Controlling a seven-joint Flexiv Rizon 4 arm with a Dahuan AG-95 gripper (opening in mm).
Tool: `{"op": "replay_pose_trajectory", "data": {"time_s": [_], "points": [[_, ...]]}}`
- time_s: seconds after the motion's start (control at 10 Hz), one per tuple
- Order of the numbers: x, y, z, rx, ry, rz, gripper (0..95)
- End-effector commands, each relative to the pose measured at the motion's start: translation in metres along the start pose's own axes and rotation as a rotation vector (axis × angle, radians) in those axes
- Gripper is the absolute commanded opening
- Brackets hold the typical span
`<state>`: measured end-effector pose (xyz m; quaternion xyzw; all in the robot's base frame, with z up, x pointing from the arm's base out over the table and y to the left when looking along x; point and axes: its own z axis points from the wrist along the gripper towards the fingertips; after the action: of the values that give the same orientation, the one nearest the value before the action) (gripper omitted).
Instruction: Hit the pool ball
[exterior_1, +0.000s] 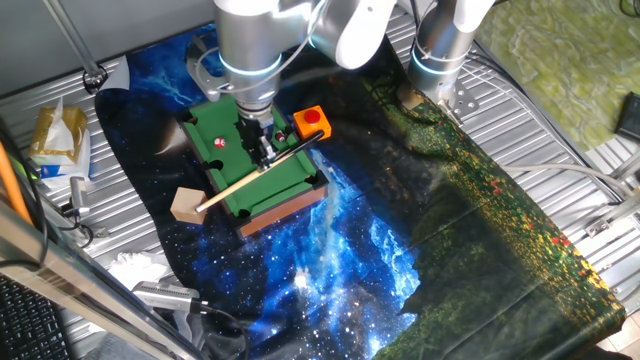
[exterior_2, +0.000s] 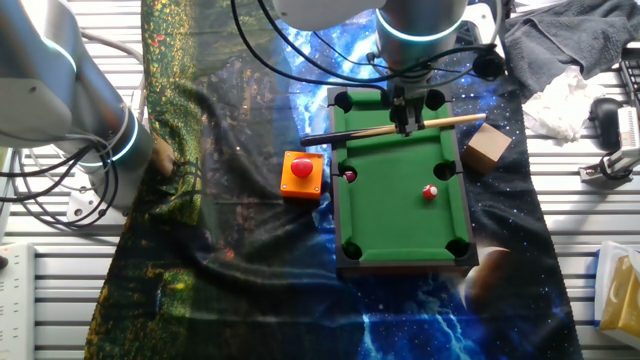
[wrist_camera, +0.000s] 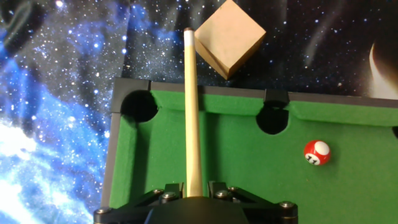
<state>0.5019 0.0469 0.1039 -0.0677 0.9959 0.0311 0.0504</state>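
The pool ball (exterior_2: 429, 192) is bright red with a white spot. It lies on the green felt of the mini pool table (exterior_2: 395, 225), right of centre. It also shows in both fixed views (exterior_1: 220, 143) and in the hand view (wrist_camera: 317, 152). My gripper (exterior_2: 407, 125) hangs over the table's far end, shut on a thin wooden cue stick (exterior_2: 440, 122) that lies level across the table. In the hand view the cue (wrist_camera: 191, 106) runs straight out from between the jaws of my gripper (wrist_camera: 194, 186). The ball lies to the right of it, apart from the cue.
A darker maroon ball (exterior_2: 350, 175) sits by the table's left side pocket. A wooden block (exterior_2: 485, 148) stands just off the table near the cue's tip (wrist_camera: 229, 37). A red button on an orange base (exterior_2: 302, 173) sits left of the table. A second robot arm (exterior_2: 60, 90) stands at the left.
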Motion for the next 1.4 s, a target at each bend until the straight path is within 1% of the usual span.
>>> {"op": "replay_pose_trajectory", "data": {"time_s": [0.1, 0.5, 1.4], "points": [[0.0402, -0.0977, -0.0541, 0.021, 0.054, -0.231, 0.0], [0.0402, -0.0975, -0.0540, 0.027, 0.056, -0.230, 0.0], [0.0403, -0.0975, -0.0540, 0.030, 0.057, -0.225, 0.0]]}}
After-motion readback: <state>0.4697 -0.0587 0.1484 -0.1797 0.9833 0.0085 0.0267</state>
